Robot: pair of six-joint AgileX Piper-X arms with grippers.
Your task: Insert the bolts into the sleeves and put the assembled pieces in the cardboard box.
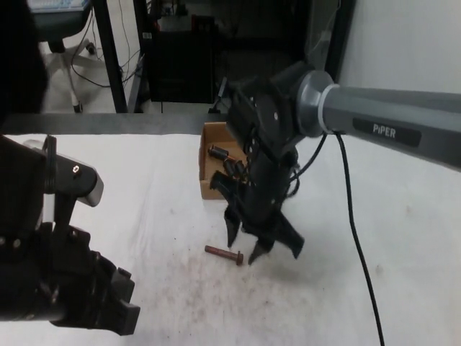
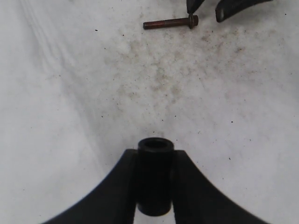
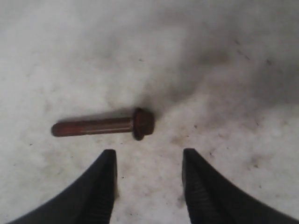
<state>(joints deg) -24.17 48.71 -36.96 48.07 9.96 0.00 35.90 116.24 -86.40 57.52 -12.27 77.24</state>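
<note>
A brown bolt (image 1: 224,253) lies flat on the white bench, its head toward the right arm. My right gripper (image 1: 263,249) hangs open just above the bench beside the bolt's head; in the right wrist view the bolt (image 3: 103,126) lies just beyond the two fingertips (image 3: 110,161). My left gripper (image 2: 155,158) is shut on a black sleeve (image 2: 155,179), whose open bore faces the bolt (image 2: 171,22) farther off. The left arm (image 1: 50,274) sits at the near left. The cardboard box (image 1: 213,160) behind the right arm holds dark assembled pieces (image 1: 218,152).
The white bench cover (image 1: 144,209) is stained with dark specks around the bolt. A black cable (image 1: 356,238) trails from the right arm across the bench's right side. Beyond the far edge stand dark racks and a chair.
</note>
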